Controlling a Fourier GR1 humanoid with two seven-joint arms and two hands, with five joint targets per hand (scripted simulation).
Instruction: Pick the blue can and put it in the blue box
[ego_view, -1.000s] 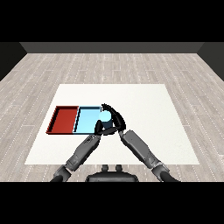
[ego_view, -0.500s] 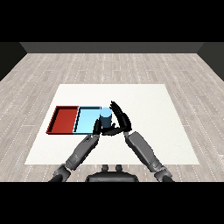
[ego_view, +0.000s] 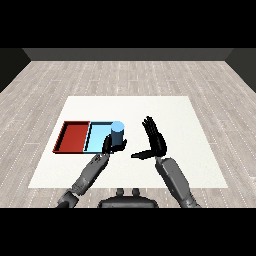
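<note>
Right hand: nearest item, standing over the middle of the white tabletop, fingers straight and spread, thumb out toward the left; released, holding nothing, apart from the can.

Left hand: slightly farther in, at the right front corner of the blue tray, fingers curled round the lower part of the blue can; grasping it.

Blue can: upright, at the blue tray's right edge; whether it rests on the tray floor cannot be told.

Red tray: touching the blue tray's left side, toward the tabletop's left edge.
</note>
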